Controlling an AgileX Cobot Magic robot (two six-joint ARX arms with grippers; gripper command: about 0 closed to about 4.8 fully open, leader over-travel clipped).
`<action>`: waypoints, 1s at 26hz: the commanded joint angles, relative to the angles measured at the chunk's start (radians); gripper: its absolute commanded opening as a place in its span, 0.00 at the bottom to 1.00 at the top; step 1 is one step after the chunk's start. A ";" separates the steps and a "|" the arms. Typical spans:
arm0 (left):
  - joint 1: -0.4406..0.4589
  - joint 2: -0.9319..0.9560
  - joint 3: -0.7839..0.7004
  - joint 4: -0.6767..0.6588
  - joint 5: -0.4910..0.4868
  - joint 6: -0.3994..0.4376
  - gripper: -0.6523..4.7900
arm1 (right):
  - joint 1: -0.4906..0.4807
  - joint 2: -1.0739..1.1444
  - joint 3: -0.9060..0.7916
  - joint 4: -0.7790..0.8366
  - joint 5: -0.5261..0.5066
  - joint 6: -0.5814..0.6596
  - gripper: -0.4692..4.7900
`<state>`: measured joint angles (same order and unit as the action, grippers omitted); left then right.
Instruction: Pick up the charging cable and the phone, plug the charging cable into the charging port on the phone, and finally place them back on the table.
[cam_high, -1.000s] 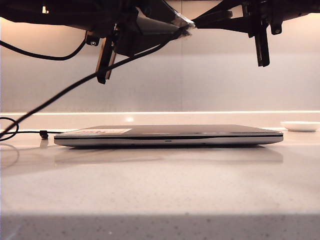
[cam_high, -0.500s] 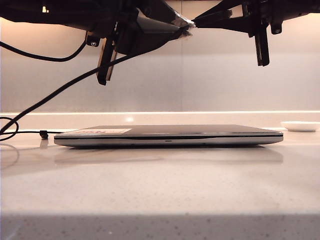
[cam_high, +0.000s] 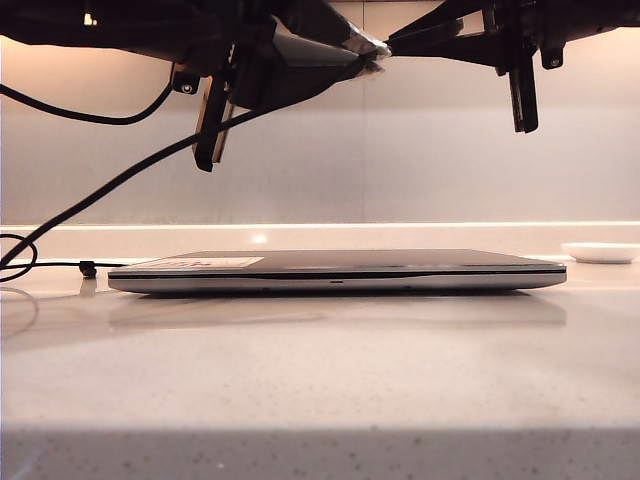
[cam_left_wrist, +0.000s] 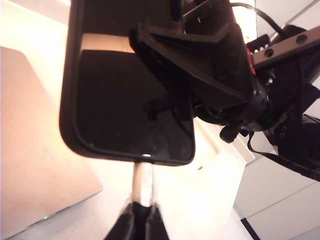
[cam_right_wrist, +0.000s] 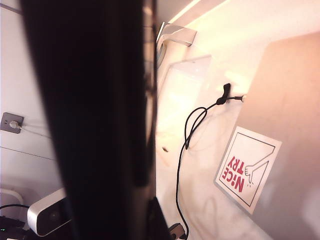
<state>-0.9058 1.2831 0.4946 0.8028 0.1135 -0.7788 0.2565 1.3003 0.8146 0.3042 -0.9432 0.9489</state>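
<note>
At top centre of the exterior view we hold both items aloft. The right gripper (cam_right_wrist: 150, 215) is clenched on the phone (cam_left_wrist: 125, 100); the left gripper (cam_left_wrist: 141, 220) is clenched on the charging cable (cam_left_wrist: 142, 182), its silvery plug meeting the phone's short edge. Whether it is fully seated, we cannot tell. Lowering both to the table (cam_high: 320, 390) remains.
</note>
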 joint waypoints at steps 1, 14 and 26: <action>0.000 -0.003 0.004 0.037 0.003 0.010 0.11 | 0.003 -0.008 0.007 0.007 -0.020 -0.011 0.08; 0.000 -0.005 0.004 0.037 0.003 0.017 0.37 | -0.007 -0.008 0.007 0.015 0.032 -0.019 0.08; 0.092 -0.090 0.005 -0.006 0.003 0.119 0.34 | -0.192 -0.008 0.007 -0.048 0.009 -0.072 0.08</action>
<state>-0.8326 1.2102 0.4953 0.8082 0.1162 -0.6838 0.0841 1.3006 0.8143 0.2535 -0.9112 0.9073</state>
